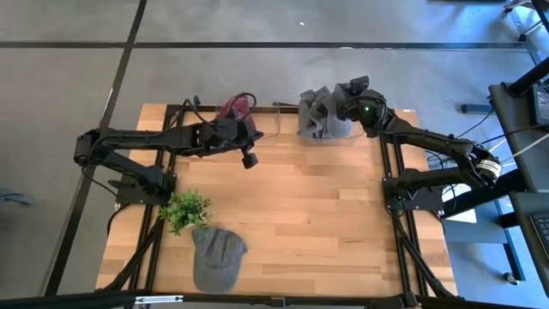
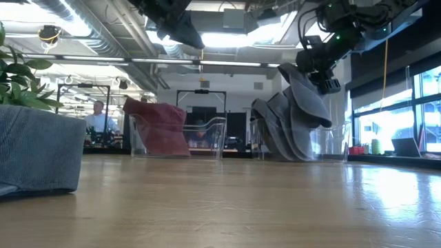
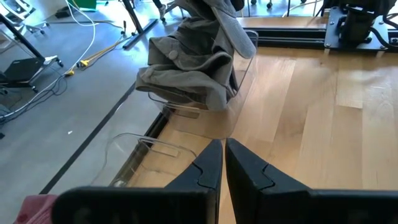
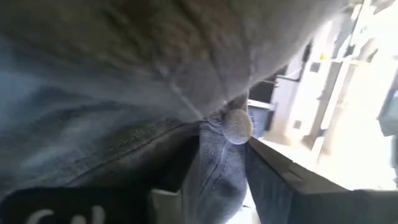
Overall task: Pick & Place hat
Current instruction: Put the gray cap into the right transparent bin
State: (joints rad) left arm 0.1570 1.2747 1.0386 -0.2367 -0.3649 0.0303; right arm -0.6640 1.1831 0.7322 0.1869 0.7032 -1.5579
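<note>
From above, the right gripper point(image 1: 343, 96) stood over a pile of grey hats point(image 1: 322, 116) at the far edge of the wooden table point(image 1: 326, 215), while the left gripper point(image 1: 249, 159) hung over the boards beside a dark red hat point(image 1: 238, 106). A lone grey cap point(image 1: 216, 256) lay at the near edge, touching a small green plant point(image 1: 185, 209).

At table height, the right gripper point(image 2: 324, 76) sat against the topmost hat of the grey pile point(image 2: 293, 114), which filled a clear bin point(image 2: 331, 145). The red hat point(image 2: 158, 127) rested in a second clear bin point(image 2: 207, 134) well apart from it. The near grey cap point(image 2: 38, 148) loomed at one side under plant leaves point(image 2: 17, 72). A person point(image 2: 98, 117) sat in the room far behind.

The left wrist camera showed the left gripper point(image 3: 222, 163) with its jaws pressed together on nothing, facing the grey pile point(image 3: 193, 62) in its clear bin point(image 3: 205, 121).

The right wrist camera was filled by grey hat fabric point(image 4: 155, 81), its crown button point(image 4: 236, 124) visible, with cloth lying between the right gripper's point(image 4: 217, 186) partly spread fingers point(image 4: 273, 180); whether they pinched it could not be told.
</note>
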